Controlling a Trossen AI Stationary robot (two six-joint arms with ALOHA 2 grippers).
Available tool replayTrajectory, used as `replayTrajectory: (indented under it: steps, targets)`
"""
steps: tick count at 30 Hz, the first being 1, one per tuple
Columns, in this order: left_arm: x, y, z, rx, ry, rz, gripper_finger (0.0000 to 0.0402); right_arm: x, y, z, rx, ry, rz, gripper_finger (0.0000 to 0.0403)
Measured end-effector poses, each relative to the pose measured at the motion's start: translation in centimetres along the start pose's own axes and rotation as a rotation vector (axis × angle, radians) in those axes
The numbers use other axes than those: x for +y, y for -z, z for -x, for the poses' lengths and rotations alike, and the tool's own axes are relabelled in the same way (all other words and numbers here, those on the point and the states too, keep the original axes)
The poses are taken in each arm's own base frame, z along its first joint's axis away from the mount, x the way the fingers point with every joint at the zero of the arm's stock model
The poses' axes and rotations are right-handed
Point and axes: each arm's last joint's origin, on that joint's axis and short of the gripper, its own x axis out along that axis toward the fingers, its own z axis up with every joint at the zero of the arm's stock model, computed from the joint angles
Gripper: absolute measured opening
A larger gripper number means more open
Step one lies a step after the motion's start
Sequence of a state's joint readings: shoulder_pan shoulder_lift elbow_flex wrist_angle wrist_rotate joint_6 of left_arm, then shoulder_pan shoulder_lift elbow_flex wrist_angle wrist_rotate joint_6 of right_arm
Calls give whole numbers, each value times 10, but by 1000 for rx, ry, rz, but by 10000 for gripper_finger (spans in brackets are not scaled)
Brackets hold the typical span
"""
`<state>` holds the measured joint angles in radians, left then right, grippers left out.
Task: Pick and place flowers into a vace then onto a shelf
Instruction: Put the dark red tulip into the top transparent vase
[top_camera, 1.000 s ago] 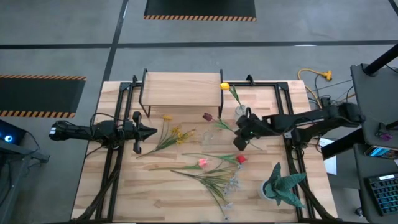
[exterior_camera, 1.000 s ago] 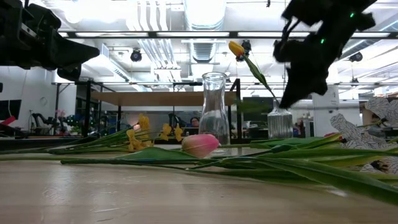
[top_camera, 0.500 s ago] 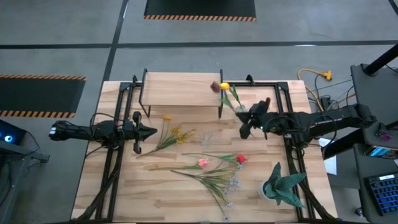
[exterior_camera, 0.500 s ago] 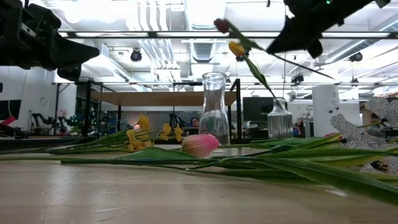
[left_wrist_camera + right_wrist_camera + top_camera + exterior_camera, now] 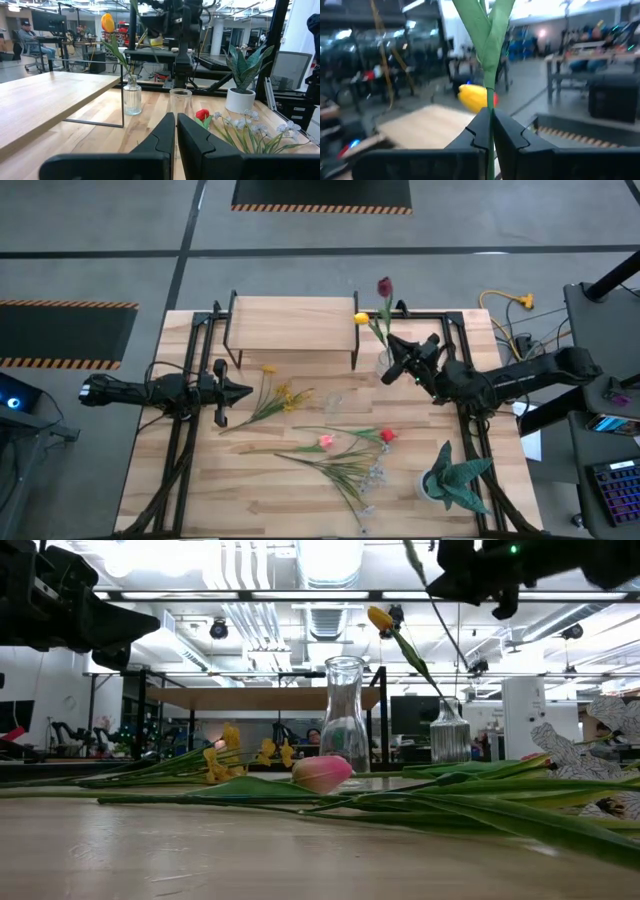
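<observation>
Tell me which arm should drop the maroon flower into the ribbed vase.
Right. The right gripper already clamps the maroon flower just above the ribbed vase; the left gripper waits shut near the yellow flowers.

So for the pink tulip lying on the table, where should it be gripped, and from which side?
Probably mid-stem, from straight above. The pink tulip lies flat with its thin stem running sideways among other stems, so jaws set across the stem just behind the blossom should clear the neighbours. The soft bud would likely crush.
</observation>
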<state>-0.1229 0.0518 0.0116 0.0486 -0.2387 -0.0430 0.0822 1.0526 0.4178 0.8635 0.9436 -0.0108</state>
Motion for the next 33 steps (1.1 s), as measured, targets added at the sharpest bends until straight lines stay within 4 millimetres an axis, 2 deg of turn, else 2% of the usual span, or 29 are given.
replayTrajectory:
  steps: [5,10,18,23,33]
  targets:
    - [0,0,0,0,0,0,2,-15,12,5,-125,36,-15,9]
    - [0,0,0,0,0,0,2,-28,20,5,-163,80,-15,9]
    - [0,0,0,0,0,0,2,-32,20,-12,-174,147,18,9]
    - [0,0,0,0,-1,0,2,-30,17,-24,-197,118,13,9]
    - [0,0,0,0,0,0,2,-37,38,-42,-154,187,50,8]
